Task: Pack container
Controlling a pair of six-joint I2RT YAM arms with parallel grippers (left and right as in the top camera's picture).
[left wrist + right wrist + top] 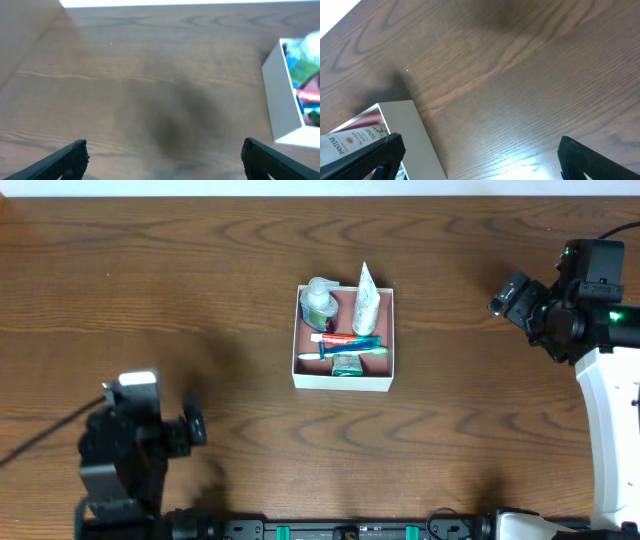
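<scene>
The container (340, 381) is a square white-walled box at the table's middle, with a pinkish-brown floor. Inside it lie a clear bottle (318, 302), a white tube (365, 300), a red-and-white toothpaste tube (345, 339), a toothbrush (352, 352) and a green soap packet (346, 364). My left gripper (193, 424) hangs open and empty at the lower left, well away from the box; in its wrist view (164, 148) the container's white wall (280, 95) shows at the right. My right gripper (507, 294) is open and empty to the box's right (480, 145), and the container wall (415, 135) lies by its left finger.
Dark wood-grain table (200, 280) all around the box. The right arm's white base (612, 440) stands at the right edge, and the left arm's body (115, 455) at the lower left. The table's far edge runs along the top.
</scene>
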